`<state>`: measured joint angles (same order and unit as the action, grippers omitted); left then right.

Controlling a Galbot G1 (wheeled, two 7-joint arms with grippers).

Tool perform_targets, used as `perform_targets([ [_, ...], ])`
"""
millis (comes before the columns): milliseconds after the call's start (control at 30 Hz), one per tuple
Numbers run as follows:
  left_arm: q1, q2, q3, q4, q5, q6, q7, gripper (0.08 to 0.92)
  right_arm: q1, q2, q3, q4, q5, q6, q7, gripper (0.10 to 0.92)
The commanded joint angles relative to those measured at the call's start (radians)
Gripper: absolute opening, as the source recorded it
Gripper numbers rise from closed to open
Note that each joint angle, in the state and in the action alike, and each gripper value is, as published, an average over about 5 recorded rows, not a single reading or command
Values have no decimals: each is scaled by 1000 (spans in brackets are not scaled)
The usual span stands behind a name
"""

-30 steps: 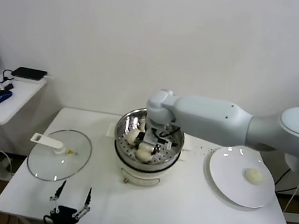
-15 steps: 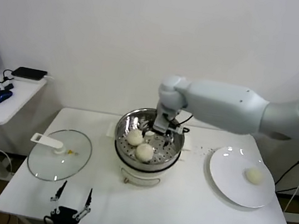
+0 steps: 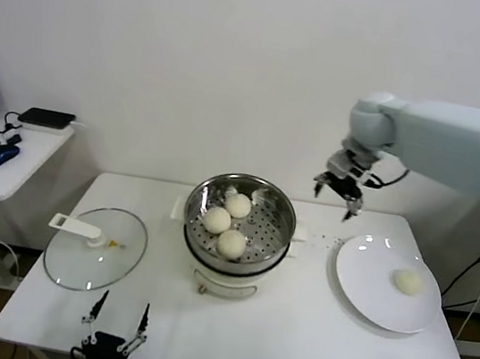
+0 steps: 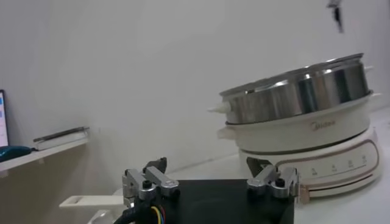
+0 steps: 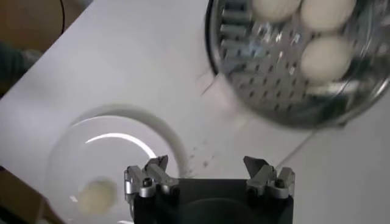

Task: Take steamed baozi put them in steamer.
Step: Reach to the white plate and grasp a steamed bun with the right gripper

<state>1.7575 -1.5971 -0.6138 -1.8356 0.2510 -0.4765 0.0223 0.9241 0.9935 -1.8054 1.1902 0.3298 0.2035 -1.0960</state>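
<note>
The steamer stands mid-table and holds three cream-white baozi on its perforated floor. A fourth baozi lies on the white plate at the right. My right gripper is open and empty, raised in the air between the steamer and the plate. In the right wrist view the steamer with its buns and the plate's baozi both show below the open gripper. My left gripper is parked open at the table's front edge; its wrist view shows the steamer side-on.
A glass lid with a white handle lies at the table's left. A side desk with a laptop and phones stands further left. A cable hangs at the right of the table.
My right gripper has lifted out of the steamer and swung right towards the plate, leaving a third baozi in the pot. The left arm has not moved.
</note>
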Motion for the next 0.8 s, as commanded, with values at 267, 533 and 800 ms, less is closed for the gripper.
perform_targets([
  [267, 0, -10, 5, 32, 27, 1, 1, 823, -490, -372, 362, -213, -244, -122, 28, 823],
  [533, 10, -8, 4, 36, 37, 5, 2, 823, -672, -360, 583, -330, -365, -90, 50, 823],
  [800, 13, -11, 8, 45, 44, 4, 3, 823, -734, -307, 702, -462, -455, -42, 68, 823],
])
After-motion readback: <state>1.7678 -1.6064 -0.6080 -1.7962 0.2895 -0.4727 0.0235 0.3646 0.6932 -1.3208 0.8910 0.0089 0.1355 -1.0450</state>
